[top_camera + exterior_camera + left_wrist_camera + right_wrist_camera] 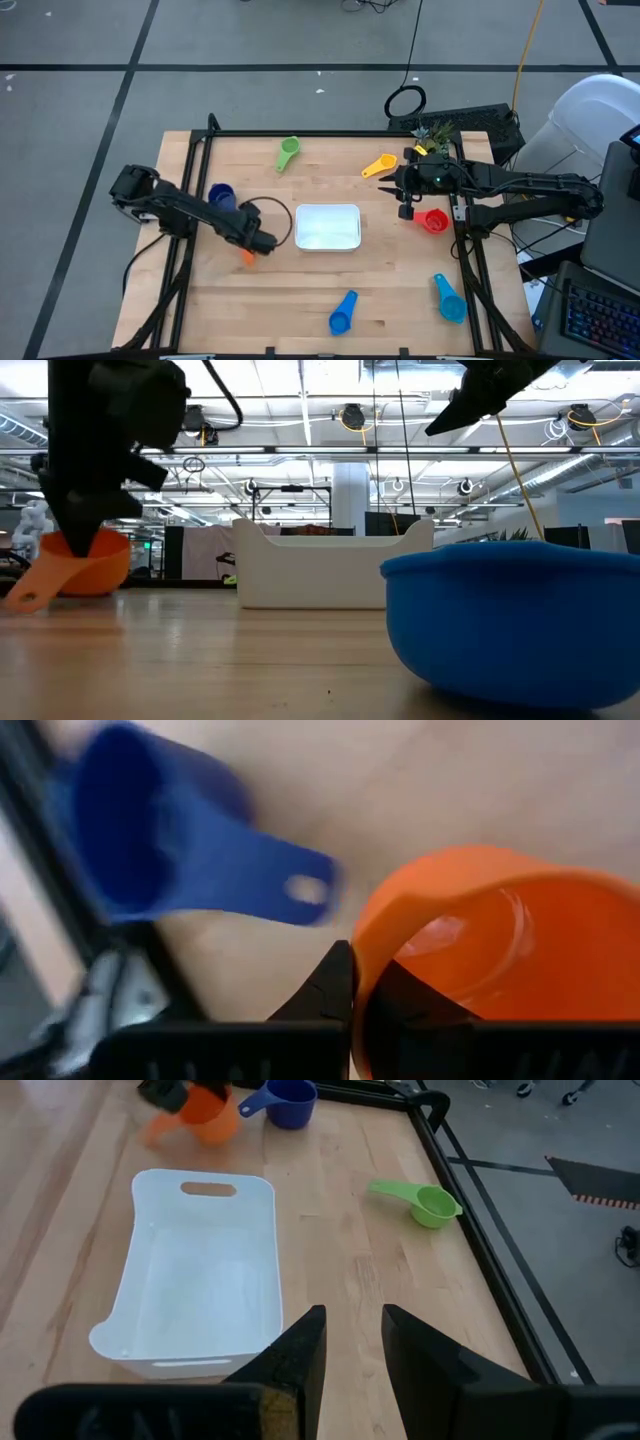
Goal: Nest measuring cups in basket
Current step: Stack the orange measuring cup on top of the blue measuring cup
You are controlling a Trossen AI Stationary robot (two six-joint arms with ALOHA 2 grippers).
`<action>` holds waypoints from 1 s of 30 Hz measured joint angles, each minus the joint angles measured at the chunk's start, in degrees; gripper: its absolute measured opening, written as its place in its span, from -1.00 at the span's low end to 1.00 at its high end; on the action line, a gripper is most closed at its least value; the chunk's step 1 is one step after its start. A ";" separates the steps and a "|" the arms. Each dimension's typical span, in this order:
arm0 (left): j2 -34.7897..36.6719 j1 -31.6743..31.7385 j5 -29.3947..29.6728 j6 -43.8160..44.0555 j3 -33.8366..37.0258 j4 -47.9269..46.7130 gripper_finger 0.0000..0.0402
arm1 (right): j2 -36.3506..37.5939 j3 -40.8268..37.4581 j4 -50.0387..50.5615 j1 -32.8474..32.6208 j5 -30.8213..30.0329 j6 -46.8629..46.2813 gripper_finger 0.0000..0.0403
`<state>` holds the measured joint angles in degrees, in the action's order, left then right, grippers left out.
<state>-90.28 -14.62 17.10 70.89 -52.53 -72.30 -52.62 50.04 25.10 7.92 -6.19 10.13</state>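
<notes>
Two blue cups [343,313] near basket [327,227]

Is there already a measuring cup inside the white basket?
No, the white basket is empty in the right wrist view; the orange cup is outside it, held by the left gripper.

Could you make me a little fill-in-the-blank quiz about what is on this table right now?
1. The left gripper is shut on the rim of the ____ cup.
2. The white basket holds ____ cups.
3. The right gripper holds ____.
4. The green cup lies ____ the basket.

Missing words: orange; no; nothing; outside
</notes>
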 joint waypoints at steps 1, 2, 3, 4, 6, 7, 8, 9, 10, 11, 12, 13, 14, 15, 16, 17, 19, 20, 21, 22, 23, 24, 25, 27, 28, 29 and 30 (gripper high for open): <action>1.22 0.45 0.84 0.71 0.00 -1.21 -0.98 | 0.00 0.00 0.03 0.00 0.01 0.01 -0.53; 2.64 0.71 1.72 1.14 0.01 -1.82 -0.98 | 0.00 0.00 0.04 0.00 0.03 0.02 -0.53; 4.15 0.96 2.53 1.25 0.01 -1.60 -0.98 | 0.00 0.00 0.02 0.00 -0.01 0.02 -0.53; 5.73 1.07 3.11 1.36 -0.06 -1.16 -0.98 | 0.00 0.00 0.05 0.00 0.01 0.05 -0.53; 8.54 1.23 3.54 2.02 -0.10 -0.98 -0.98 | 0.00 0.00 0.23 0.00 0.01 0.48 -0.53; 9.74 1.24 3.67 2.49 -0.09 -1.43 -0.98 | 0.00 0.00 0.41 0.00 0.01 0.81 -0.53; 10.81 1.26 4.08 3.34 -0.13 -2.50 -0.98 | 0.00 0.00 0.53 0.00 0.01 1.05 -0.53; 11.83 1.32 4.65 4.87 -0.13 -4.69 -0.98 | 0.00 0.00 0.55 0.00 0.00 1.08 -0.53; 12.72 1.32 5.21 6.66 -0.13 -7.69 -0.98 | 0.00 0.00 0.56 0.00 0.01 1.08 -0.53; 13.40 1.45 5.50 8.60 -0.13 -11.18 -0.98 | 0.00 0.00 0.52 0.00 0.00 1.09 -0.53; 14.05 1.72 5.53 10.43 -0.13 -14.21 -0.98 | 0.00 0.00 0.48 0.00 0.01 1.09 -0.53; 14.73 1.97 5.54 12.04 -0.13 -16.64 -0.98 | 0.00 0.00 0.48 0.00 0.01 1.09 -0.53; 15.49 2.16 5.69 13.37 -0.13 -17.96 -0.98 | 0.00 0.00 0.54 0.00 0.01 1.09 -0.53; 16.31 2.55 5.82 13.75 -0.13 -17.98 -0.98 | 0.00 0.00 0.51 0.00 0.01 1.09 -0.53; 17.40 3.04 6.67 13.77 -0.11 -17.66 -0.98 | 0.00 0.00 0.44 0.00 0.01 1.09 -0.53; 18.47 3.55 7.54 14.28 -0.03 -17.40 -0.98 | 0.00 0.00 0.45 0.00 0.02 1.17 -0.53; 19.25 4.81 9.05 15.22 -0.04 -18.01 -0.98 | 0.00 0.00 0.32 0.00 0.01 1.43 -0.53; 19.20 5.65 9.55 15.70 0.00 -18.02 -0.98 | 0.00 0.00 0.34 0.00 0.01 1.49 -0.53; 19.25 6.53 10.18 16.15 0.13 -17.72 -0.98 | -0.02 0.00 0.46 0.00 0.03 1.49 -0.53; 19.62 7.45 10.70 16.34 0.27 -17.14 -0.98 | -0.02 0.00 0.50 0.00 0.05 1.50 -0.53; 19.78 8.39 11.73 16.73 0.33 -17.38 -0.98 | 0.00 0.00 0.59 0.00 0.12 1.49 -0.53; 19.82 9.46 12.14 16.98 0.54 -17.94 -0.98 | 0.00 0.00 0.96 0.00 0.15 1.32 -0.53; 19.71 10.46 12.13 16.98 0.94 -18.01 -0.98 | -0.01 0.00 1.41 0.00 0.20 1.23 -0.53; 19.57 12.24 12.10 16.96 1.77 -17.33 -0.98 | -0.01 0.00 2.22 0.00 0.23 1.30 -0.53; 19.63 13.02 12.05 16.95 2.20 -17.59 -0.98 | 0.00 0.00 2.97 0.00 0.23 1.50 -0.53; 19.71 13.69 11.61 16.87 2.67 -17.93 -0.98 | 0.00 0.00 3.93 0.00 0.23 1.86 -0.53; 19.70 14.34 11.09 16.68 2.94 -17.97 -0.98 | -0.02 0.00 4.82 0.00 0.25 2.43 -0.53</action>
<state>-70.58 -0.28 28.19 87.58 -49.59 -90.27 -52.64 50.04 29.92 7.92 -5.93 12.56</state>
